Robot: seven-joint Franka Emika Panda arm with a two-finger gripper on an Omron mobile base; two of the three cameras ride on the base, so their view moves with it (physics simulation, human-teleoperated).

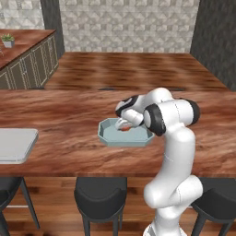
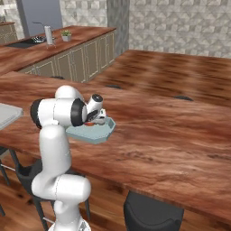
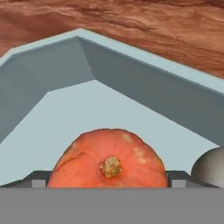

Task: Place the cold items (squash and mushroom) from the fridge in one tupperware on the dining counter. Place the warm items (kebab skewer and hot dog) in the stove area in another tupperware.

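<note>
A pale blue-grey tupperware (image 1: 107,136) is seen at centre of left base view, set on the reddish wood dining counter (image 1: 60,120) about midway between its front and back edges. The gripper (image 1: 123,124) is lowered into the tupperware w/ jaws spread wide, nothing pinched. In hand view an orange squash (image 3: 107,159) w/ a tan stem is seen at bottom centre, resting on the tupperware floor btwn the fingertips (image 3: 38,180), which are spread to either side of it; contact can't be told. A rounded grey thing (image 3: 211,168), cut by the lower right edge, lies just beside the squash; prob. the mushroom but can't be confirmed. In right base view the tupperware (image 2: 103,132) is partly hidden behind the arm, left of centre. A flat grey tray (image 1: 14,143) is seen at left edge of left base view, well apart from the tupperware. Dark stools (image 1: 99,196) are lined below the counter.
</note>
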